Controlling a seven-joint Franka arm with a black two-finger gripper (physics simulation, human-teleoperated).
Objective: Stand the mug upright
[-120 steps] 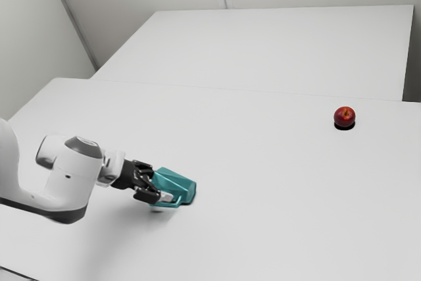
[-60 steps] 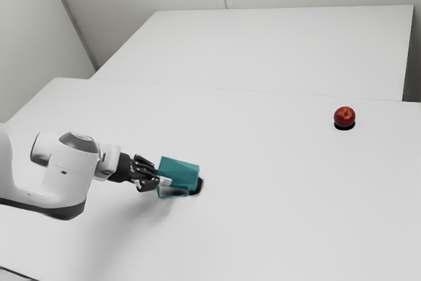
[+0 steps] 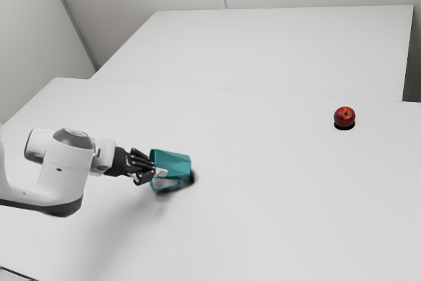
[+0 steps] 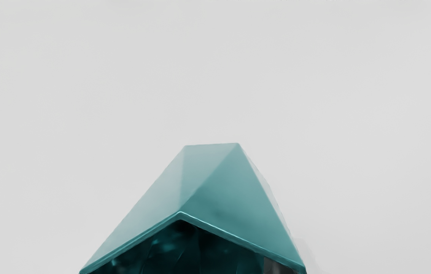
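Nothing legible to read in either view: no text, label, brand, number or sign, from twelve o'clock right round the dial.

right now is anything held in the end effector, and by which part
The mug, it seems: the end effector grips it at its rim, near the handle.

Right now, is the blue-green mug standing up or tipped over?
Tipped over: the mug is sideways, with its open mouth facing the gripper instead of up.
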